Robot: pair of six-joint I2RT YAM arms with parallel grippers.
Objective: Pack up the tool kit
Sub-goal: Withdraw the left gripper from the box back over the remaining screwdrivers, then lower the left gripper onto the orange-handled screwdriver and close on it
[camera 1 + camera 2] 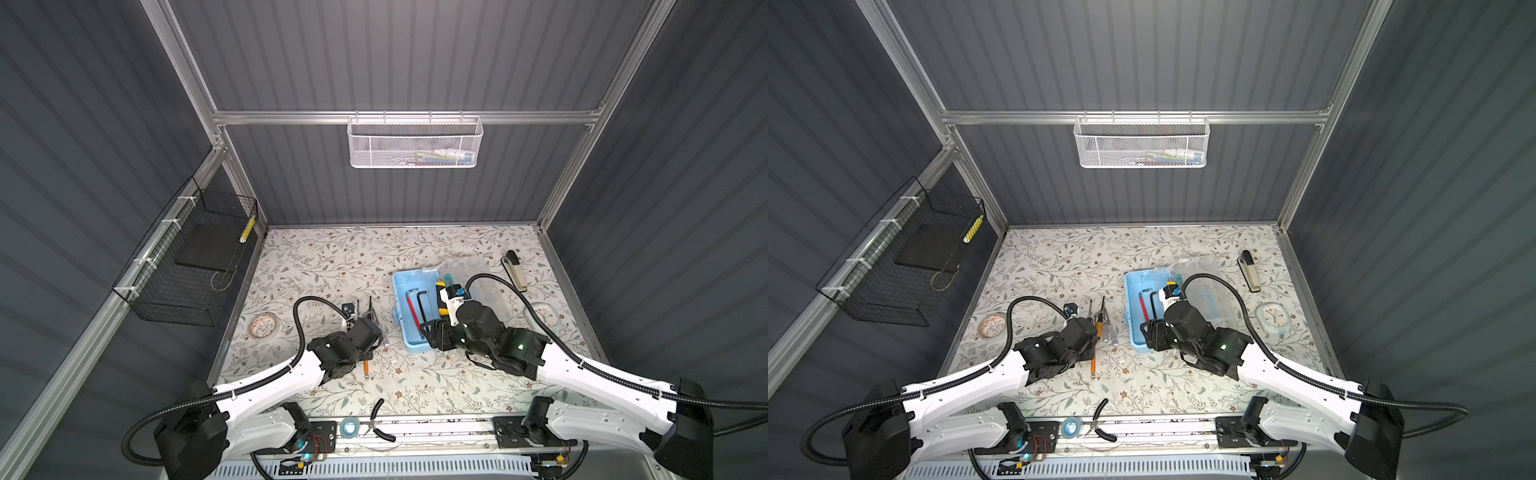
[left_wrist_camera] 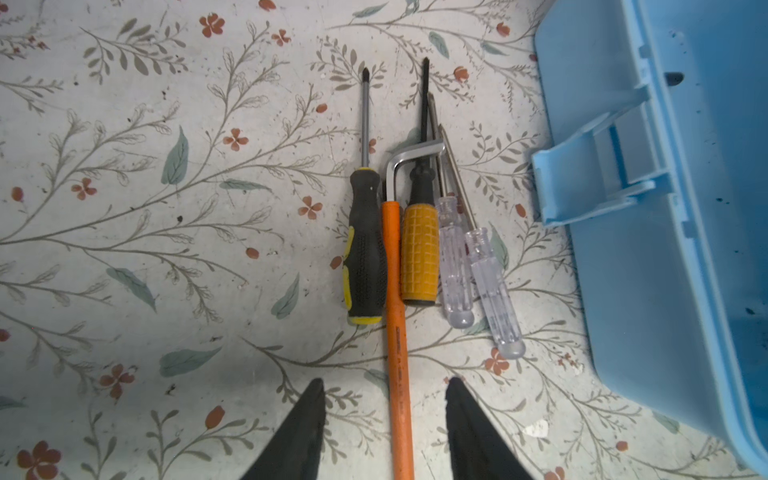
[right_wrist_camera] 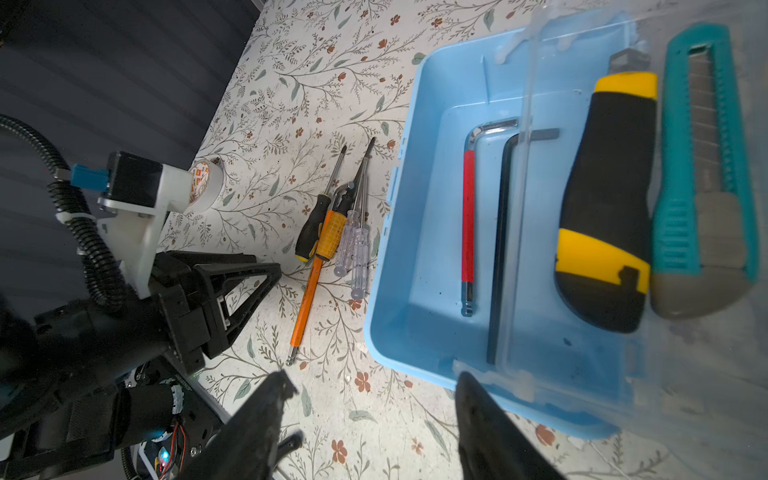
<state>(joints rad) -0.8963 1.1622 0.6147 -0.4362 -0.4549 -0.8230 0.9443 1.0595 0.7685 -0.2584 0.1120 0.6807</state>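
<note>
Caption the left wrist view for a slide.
Left gripper, jaws apart, poised over the orange-sleeved hex key lying among four screwdrivers beside the blue tool box.

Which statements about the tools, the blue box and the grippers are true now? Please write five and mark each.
1. The red-sleeved hex key lies inside the blue box. True.
2. The left gripper holds the orange-sleeved hex key in the air. False: the key lies on the table between the gripper's open jaws.
3. Two clear-handled screwdrivers lie beside the yellow-handled screwdriver. True.
4. The pliers are packed in the box. False: the pliers lie at the table's near edge.
5. The right gripper is shut on the black hex key. False: this gripper is open; the key lies in the box.
</note>
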